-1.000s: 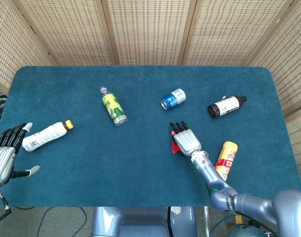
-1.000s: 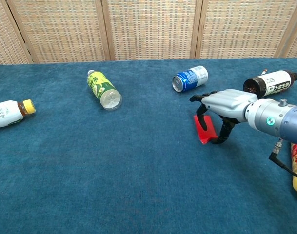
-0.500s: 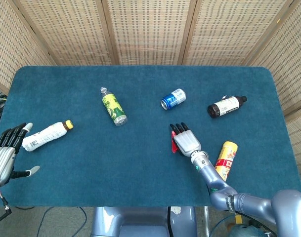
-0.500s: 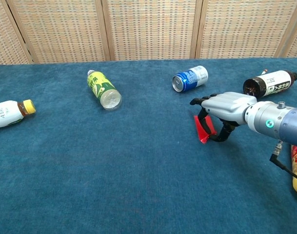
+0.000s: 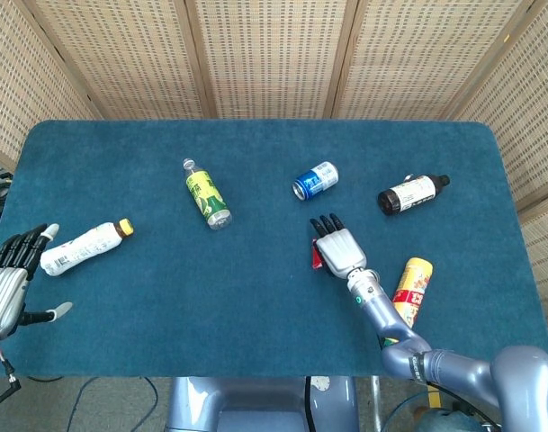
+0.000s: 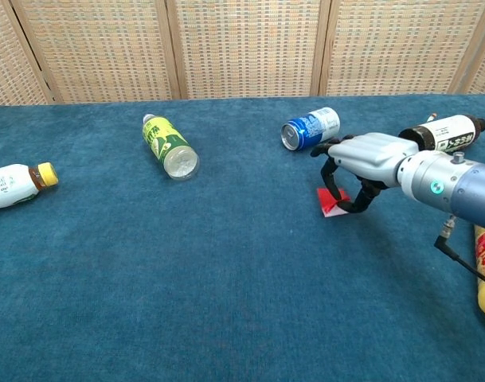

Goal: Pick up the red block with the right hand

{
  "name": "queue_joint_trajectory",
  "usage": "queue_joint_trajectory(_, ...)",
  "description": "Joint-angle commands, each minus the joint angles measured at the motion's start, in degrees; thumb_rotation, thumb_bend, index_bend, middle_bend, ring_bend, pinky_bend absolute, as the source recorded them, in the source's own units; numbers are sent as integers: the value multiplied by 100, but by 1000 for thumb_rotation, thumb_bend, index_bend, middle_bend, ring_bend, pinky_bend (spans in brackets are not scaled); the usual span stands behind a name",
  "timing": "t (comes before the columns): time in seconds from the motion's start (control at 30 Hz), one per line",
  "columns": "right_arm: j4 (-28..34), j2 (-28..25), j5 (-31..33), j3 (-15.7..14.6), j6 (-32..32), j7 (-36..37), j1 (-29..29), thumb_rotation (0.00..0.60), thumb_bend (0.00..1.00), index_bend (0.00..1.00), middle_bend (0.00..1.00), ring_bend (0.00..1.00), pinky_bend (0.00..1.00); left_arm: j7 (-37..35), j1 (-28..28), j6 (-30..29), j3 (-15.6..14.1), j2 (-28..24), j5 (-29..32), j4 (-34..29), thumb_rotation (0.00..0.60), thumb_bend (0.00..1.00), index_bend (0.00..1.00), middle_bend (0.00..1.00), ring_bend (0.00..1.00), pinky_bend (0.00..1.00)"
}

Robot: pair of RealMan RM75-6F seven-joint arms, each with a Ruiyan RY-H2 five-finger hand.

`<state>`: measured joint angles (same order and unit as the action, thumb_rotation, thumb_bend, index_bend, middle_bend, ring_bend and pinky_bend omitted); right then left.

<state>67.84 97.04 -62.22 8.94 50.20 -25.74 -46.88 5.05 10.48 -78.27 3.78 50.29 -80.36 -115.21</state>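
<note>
The red block is being gripped by the right hand, its fingers curled around it, near the blue can, which is lying toward 11 o'clock. The lifting step is judged to be under way; a steady raise off the worktop is being called for next. The left hand is being held spread and empty.

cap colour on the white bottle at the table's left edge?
Yellow-orange cap on the white bottle; chest view shows it best.
</note>
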Motion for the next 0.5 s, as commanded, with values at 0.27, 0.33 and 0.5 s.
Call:
queue_joint_trajectory(0.27,-893,58,134,683,27,283,-369,600,686,840,144,0,0,-6,17,38,-1,0,22,5,600,0,0,0,0,0)
queue_joint_trajectory(0.33,-931,19,234,837,32,330,-421,600,685,820,145,0,0,-27,20,45,4,-9,33,6,600,0,0,0,0,0)
queue_joint_trajectory(0.5,-301,-386,289,1138,80,637,-432,600,679,763,145,0,0,-112,23,50,18,-44,37,14,600,0,0,0,0,0)
